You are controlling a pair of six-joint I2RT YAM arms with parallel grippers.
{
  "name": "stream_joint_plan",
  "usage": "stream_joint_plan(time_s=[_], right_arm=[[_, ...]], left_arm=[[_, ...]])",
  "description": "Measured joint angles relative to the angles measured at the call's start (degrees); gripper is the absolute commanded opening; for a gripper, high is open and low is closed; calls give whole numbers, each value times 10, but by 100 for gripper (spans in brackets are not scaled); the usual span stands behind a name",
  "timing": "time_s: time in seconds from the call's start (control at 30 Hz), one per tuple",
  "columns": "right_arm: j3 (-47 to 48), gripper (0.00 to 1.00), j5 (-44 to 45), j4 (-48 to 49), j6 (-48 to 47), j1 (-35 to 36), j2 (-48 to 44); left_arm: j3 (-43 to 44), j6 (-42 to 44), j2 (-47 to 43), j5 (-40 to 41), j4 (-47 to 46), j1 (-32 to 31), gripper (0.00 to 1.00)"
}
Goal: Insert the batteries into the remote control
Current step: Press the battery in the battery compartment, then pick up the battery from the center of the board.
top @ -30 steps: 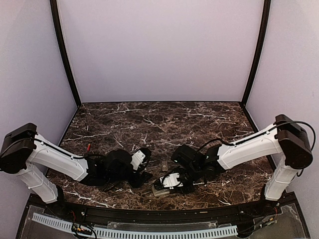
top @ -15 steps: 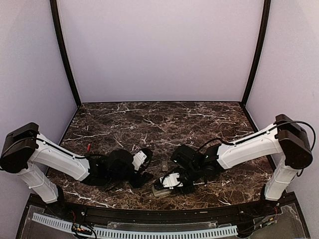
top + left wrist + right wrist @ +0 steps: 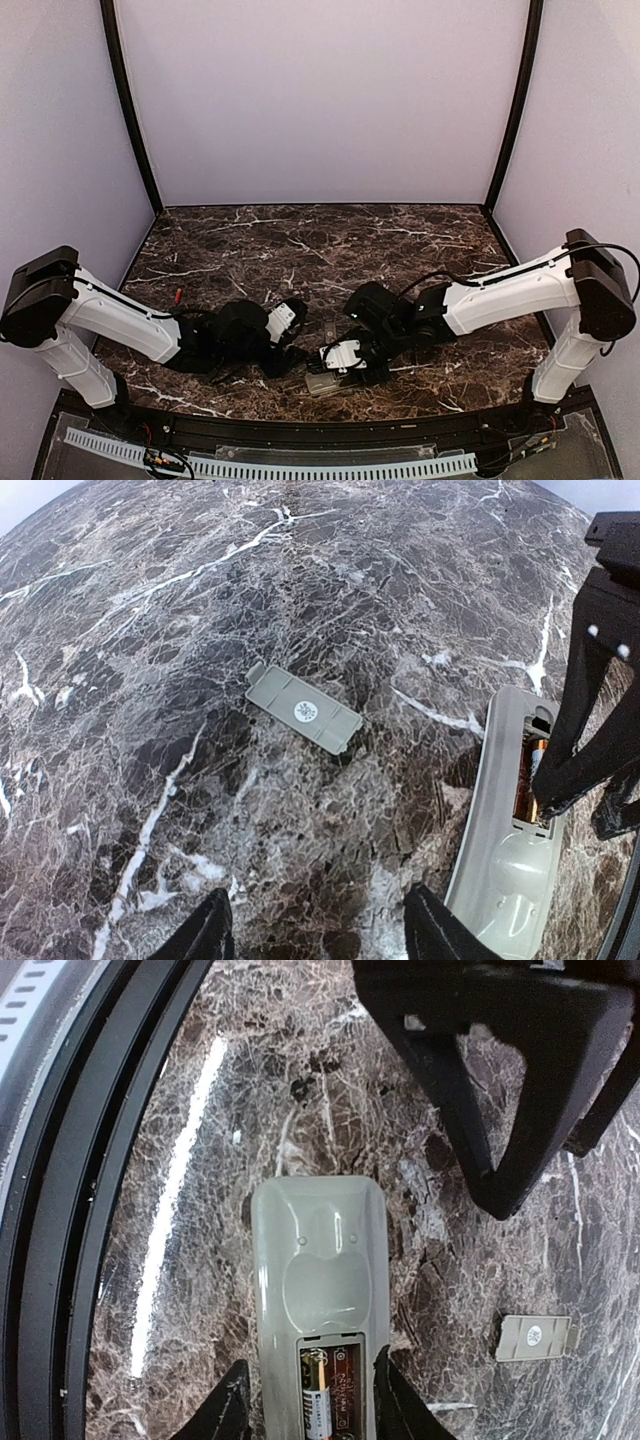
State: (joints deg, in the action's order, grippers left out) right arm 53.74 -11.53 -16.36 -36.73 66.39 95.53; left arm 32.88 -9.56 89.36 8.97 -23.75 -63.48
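The remote control [image 3: 318, 1260] lies back side up near the table's front edge, also seen as a pale bar [image 3: 325, 383]. Its compartment is uncovered, with one battery [image 3: 320, 1400] in the left slot and the other slot bare. My right gripper [image 3: 310, 1400] is open and straddles the remote at the compartment, with a small gap on the left side. A short way to the remote's left, my left gripper [image 3: 322, 930] is open over bare marble. A tiny reddish item [image 3: 178, 295], seemingly another battery, lies by the left arm.
The grey battery cover [image 3: 303, 708] lies loose on the marble beyond the remote, between the two grippers. The black rail of the table's front edge [image 3: 60, 1210] runs close beside the remote.
My right gripper's jaws have widened around the remote, and its wrist has shifted slightly. The left arm, the remote and the cover have not moved.
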Motion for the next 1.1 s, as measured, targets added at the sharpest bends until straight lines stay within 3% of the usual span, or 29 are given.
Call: stream_joint_plan(time_s=[0.17, 0.37, 0.47, 0.53, 0.7, 0.9, 1.1], right_arm=[[0, 39, -20, 0, 14, -11, -36], [0, 42, -75, 19, 73, -72, -89], [0, 44, -96, 35, 103, -95, -108], [0, 46, -102, 47, 121, -103, -117], [1, 47, -89, 65, 188, -118, -121], [31, 47, -59, 44, 274, -138, -101], [-4, 47, -48, 44, 315, -143, -123]], left_arm=[[0, 1, -1, 5, 1, 0, 58], [4, -16, -26, 7, 28, 36, 58], [27, -37, -48, 12, 74, 77, 68], [54, -56, -68, 23, 118, 109, 77], [112, -120, -120, 49, 219, 208, 87], [141, -206, -127, 70, 321, 385, 85], [205, -231, -54, 76, 421, 492, 85]])
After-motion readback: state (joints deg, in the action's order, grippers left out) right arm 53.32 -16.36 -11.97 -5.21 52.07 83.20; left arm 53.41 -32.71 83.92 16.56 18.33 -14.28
